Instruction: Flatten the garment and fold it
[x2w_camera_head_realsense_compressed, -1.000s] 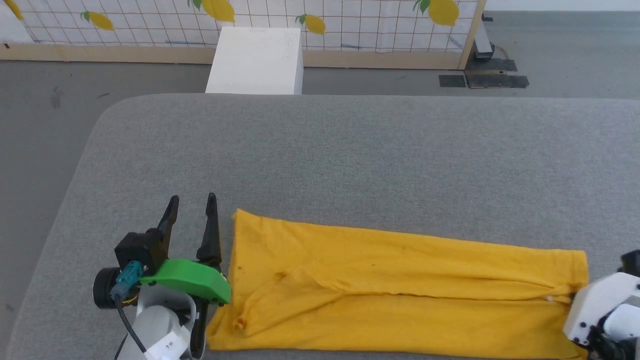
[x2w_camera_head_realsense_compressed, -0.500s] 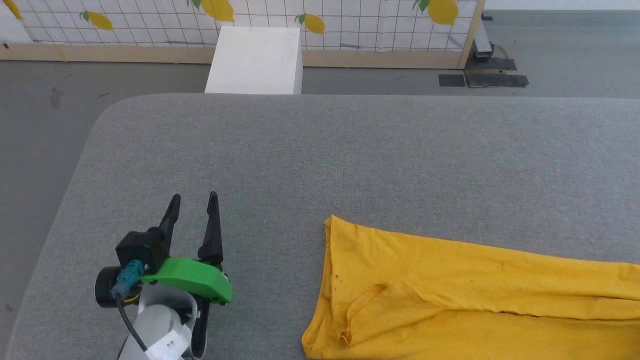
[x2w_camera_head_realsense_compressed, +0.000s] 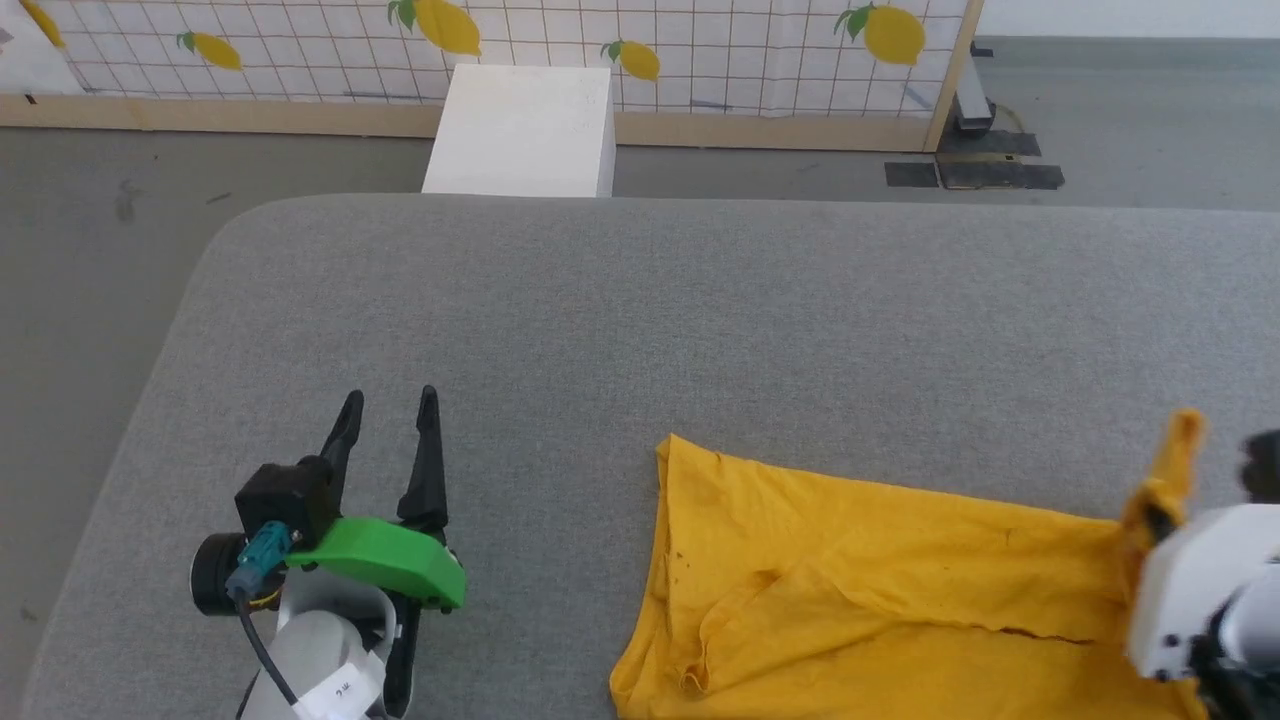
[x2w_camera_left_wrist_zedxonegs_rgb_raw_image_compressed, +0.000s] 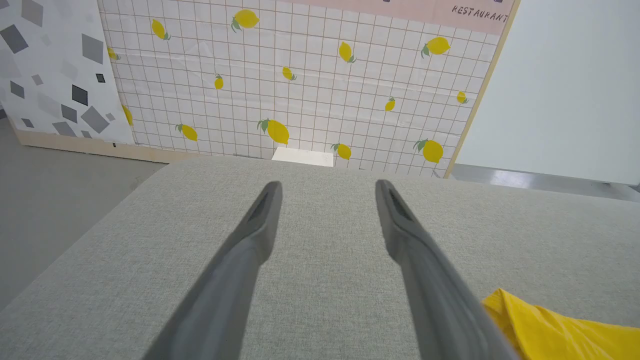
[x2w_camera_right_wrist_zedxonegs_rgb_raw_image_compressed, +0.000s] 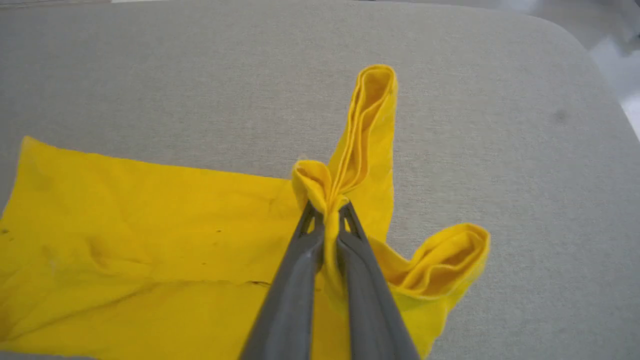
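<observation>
Right end effector (x2w_camera_right_wrist_zedxonegs_rgb_raw_image_compressed: 327, 210) is clenched on the right end of the yellow T-shirt (x2w_camera_head_realsense_compressed: 860, 560) and has lifted it into a bunch. Over the last second the shirt slid right across the grey tabletop (x2w_camera_head_realsense_compressed: 700, 300), so its left edge, which was just beside your left end effector (x2w_camera_head_realsense_compressed: 388, 400), now lies well apart from it. The left one is released and empty, so you look set to carry the pinched end over for the next fold; watch that the layers don't splay.
</observation>
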